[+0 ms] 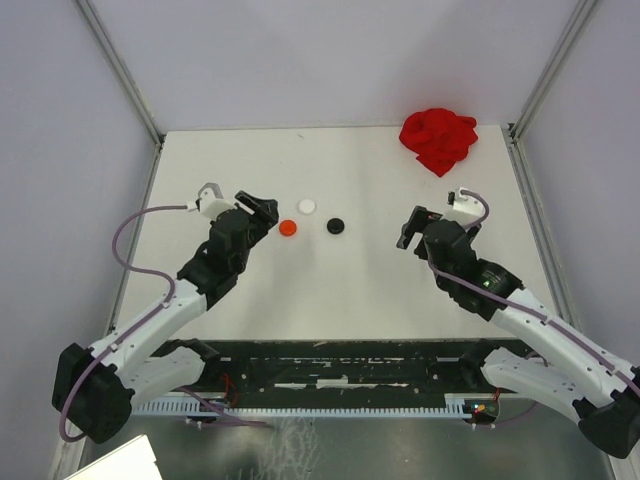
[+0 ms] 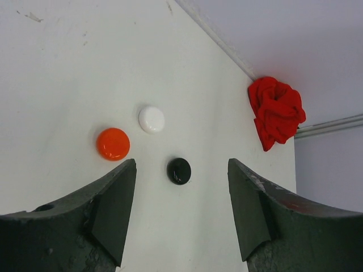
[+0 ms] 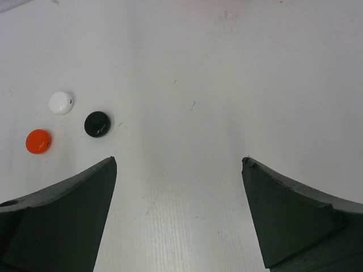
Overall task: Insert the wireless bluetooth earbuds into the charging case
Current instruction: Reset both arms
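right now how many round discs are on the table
3. The white disc lies farthest back, the red disc nearer on its left, the black disc nearer on its right. The red cloth could hide more.

Two white-and-black jointed arms (image 1: 150,320), purple cables (image 1: 113,245) looping, white wrist housings (image 1: 207,200), dark grey wedge fingers (image 2: 108,221), scuffed, tiny green light (image 1: 487,281) glowing.

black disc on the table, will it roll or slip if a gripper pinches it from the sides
The black disc shows a glossy highlight, so it is probably hard and slick; a pinch may slide off its rounded edge. It lies flat and low on the table, so it likely skids rather than rolls when pushed.
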`<state>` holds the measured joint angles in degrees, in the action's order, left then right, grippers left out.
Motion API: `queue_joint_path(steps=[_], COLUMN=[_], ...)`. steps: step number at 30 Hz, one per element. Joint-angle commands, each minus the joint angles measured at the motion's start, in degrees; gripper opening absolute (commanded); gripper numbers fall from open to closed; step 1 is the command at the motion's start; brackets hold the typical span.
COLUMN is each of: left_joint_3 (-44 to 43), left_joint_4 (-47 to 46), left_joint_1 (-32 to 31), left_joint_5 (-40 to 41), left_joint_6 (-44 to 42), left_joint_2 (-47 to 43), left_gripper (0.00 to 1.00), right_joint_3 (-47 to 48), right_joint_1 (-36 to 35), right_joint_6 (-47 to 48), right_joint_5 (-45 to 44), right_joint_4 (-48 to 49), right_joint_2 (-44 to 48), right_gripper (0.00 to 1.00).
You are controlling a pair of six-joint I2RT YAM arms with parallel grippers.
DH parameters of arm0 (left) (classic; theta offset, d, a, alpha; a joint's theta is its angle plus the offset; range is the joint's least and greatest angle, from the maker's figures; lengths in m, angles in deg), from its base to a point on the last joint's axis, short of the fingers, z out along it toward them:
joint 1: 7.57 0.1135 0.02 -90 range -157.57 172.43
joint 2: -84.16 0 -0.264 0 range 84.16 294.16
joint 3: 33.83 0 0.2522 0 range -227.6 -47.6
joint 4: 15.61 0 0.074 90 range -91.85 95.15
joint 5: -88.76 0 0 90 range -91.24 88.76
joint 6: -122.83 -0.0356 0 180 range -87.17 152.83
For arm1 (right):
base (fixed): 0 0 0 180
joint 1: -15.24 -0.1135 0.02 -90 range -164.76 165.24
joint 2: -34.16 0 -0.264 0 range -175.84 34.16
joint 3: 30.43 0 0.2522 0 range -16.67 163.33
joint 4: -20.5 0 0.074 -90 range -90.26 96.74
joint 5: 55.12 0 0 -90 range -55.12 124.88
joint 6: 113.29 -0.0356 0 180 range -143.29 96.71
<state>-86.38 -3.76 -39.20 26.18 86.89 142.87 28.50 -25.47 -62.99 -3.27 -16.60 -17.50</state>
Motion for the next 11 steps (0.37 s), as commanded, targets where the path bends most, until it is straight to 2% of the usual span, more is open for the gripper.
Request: queue_joint_path(steps=[1, 5, 11], left_joint_3=[0.8, 0.66, 2.12], left_joint_4=[1.47, 2.23, 1.54], left_joint_1=[-0.02, 0.05, 0.04], left_joint_5=[5.32, 7.27, 7.66], left_joint_6=[-2.42, -1.01, 0.18], left_joint_2=[-3.67, -4.21, -5.36], left_gripper=[0.72, 0.72, 0.72], right_joint_3=[1.01, 1.48, -0.2], right_joint_1=[0.23, 0.27, 0.23], right_joint_6=[-4.17, -5.98, -9.36], right_joint_5=[-4.32, -7.63, -10.2], right_joint_4=[-5.05, -8.48, -8.64], right_joint_2=[1.65, 1.84, 3.61], right_gripper=[0.99, 0.99, 0.99])
